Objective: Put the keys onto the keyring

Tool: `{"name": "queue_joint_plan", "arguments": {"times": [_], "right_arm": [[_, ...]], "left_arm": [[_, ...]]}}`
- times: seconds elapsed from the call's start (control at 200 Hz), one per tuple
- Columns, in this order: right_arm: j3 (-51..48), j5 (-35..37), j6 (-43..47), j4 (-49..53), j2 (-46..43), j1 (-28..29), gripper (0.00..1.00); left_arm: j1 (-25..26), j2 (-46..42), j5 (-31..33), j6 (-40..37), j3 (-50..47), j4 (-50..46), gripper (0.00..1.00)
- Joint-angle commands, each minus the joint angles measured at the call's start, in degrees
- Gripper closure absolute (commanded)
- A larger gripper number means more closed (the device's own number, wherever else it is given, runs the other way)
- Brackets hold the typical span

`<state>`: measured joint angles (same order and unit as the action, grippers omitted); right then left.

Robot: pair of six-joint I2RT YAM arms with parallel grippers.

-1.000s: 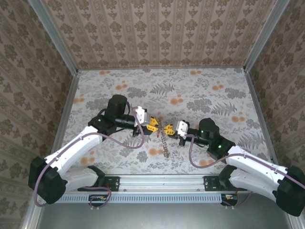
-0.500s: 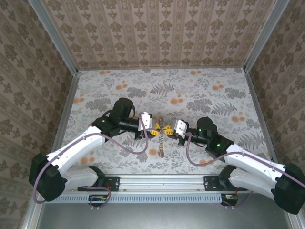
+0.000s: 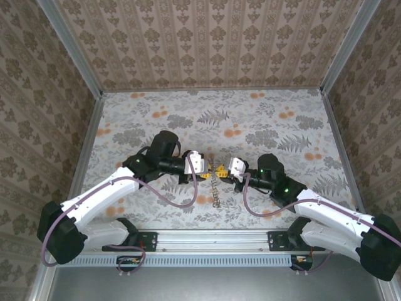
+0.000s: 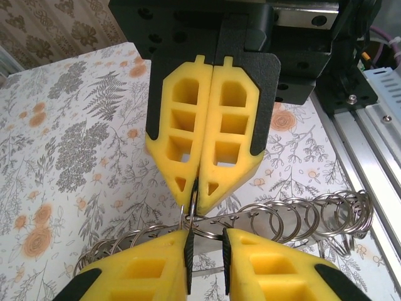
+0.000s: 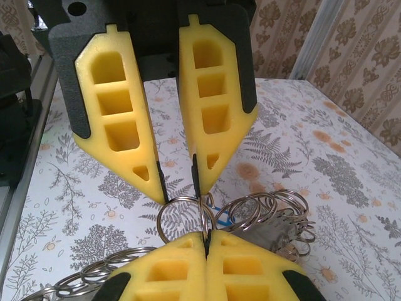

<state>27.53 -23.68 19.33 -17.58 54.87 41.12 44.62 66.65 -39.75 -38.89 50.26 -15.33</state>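
Grey floral covering with orange blooms lines the table [image 3: 269, 119]; patterned walls close it in on three sides, and a metal rail [image 3: 213, 239] runs along the near edge.

Left arm [image 3: 100, 197] and right arm [image 3: 329, 216] reach inward and meet nose to nose near the table's middle. A purple cable [image 3: 172, 197] loops down beside the left wrist, near the work point but apart from it.

Left gripper [image 3: 205, 167]: jaws a narrow slit apart. In the right wrist view its fingertips [image 5: 195, 179] close on the top of one ring.

Right gripper [image 3: 223, 170]: jaws fully together. That same ring's wire runs into the seam between its pads [image 5: 238, 266], so it is pinched edge-on.

Keyring [image 3: 215, 188]: a chain of linked silver split rings with its long axis near–far. The far end sits a little beyond the two grippers and the rest trails straight toward the rail. From the left wrist it crosses the view as a row of overlapping rings [image 4: 282, 216] behind the fingertips. Cannot tell whether the trailing part lies flat on the table or hangs.

Blue fleck [image 5: 211, 200] just behind the pinched ring, too small to identify.
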Motion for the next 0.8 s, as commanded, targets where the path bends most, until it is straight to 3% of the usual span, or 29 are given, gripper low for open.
{"name": "queue_joint_plan", "arguments": {"times": [0.0, 0.39, 0.545, 0.795], "right_arm": [[2.71, -2.05, -0.83, -4.38, -0.38, 0.7, 1.0], [3.5, 3.99, -3.33, -4.47, 0.4, 0.71, 1.0], [3.41, 4.78, -4.52, -5.09, 0.84, 0.66, 1.0], [3.15, 5.58, -5.53, -5.61, 1.16, 0.7, 1.0]], "left_arm": [[0.79, -0.34, 2.5, -1.11, 1.77, 0.31, 0.78], [-0.45, -2.42, 2.48, 9.64, -1.92, 2.57, 0.78], [-0.89, -2.19, 6.03, 14.53, -2.46, 3.03, 0.77], [-2.45, -0.02, 3.36, 23.02, -2.88, 6.66, 0.69]]}}
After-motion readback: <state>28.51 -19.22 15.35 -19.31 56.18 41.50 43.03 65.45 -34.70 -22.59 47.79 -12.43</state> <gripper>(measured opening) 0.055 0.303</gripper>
